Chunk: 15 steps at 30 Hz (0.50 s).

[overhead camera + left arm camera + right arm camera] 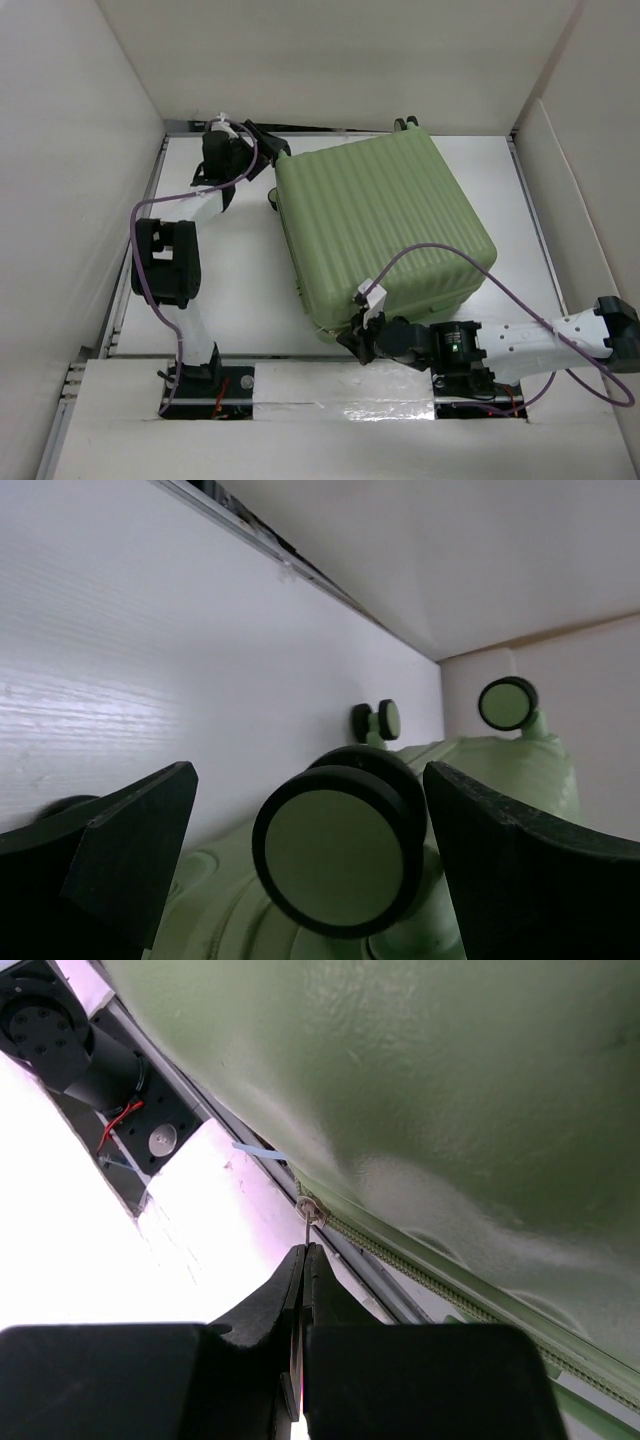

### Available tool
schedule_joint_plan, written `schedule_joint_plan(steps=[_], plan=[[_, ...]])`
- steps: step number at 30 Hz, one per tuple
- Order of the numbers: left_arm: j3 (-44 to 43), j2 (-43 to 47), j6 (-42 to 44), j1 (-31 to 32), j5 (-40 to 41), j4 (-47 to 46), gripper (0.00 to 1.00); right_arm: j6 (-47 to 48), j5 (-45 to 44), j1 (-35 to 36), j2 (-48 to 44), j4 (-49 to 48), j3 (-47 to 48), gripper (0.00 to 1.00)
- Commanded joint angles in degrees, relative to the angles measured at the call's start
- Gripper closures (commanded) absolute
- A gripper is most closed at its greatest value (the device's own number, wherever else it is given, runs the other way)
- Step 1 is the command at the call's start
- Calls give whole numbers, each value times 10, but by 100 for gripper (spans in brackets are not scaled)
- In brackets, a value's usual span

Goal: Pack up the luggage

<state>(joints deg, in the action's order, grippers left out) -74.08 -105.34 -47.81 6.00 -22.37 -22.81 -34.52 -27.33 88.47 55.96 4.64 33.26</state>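
Observation:
The luggage [385, 225], a light green ribbed hard-shell suitcase, lies closed and flat in the middle of the table. My left gripper [268, 150] is at its far left corner. In the left wrist view it [308, 780] is open, with a black-and-green wheel [340, 850] between the fingers. My right gripper [352, 340] is at the suitcase's near left corner. In the right wrist view it [304, 1250] is shut on the thin metal zipper pull [307, 1225], which hangs from the slider [313, 1210] on the zipper line under the green shell [400, 1080].
White walls [330, 60] enclose the table on the left, back and right. Two more wheels [377, 720] [507, 702] show along the suitcase's far edge. A black arm base with red wires [70, 1040] stands beside the near table edge.

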Motion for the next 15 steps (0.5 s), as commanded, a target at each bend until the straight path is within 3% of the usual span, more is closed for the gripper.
schedule_joint_plan(steps=[1,5,14,15], plan=[[40,22,-47,7,-61,-100,3,-9,3,-1,-10,-48,15,100],[81,34,-96,20,-55,-143,6,-18,2,-7,-7,-48,15,100],[79,21,-152,25,1,-218,35,-20,0,-12,-34,-48,7,100],[79,22,-152,25,6,-225,46,-20,-2,-12,-38,-48,5,100]])
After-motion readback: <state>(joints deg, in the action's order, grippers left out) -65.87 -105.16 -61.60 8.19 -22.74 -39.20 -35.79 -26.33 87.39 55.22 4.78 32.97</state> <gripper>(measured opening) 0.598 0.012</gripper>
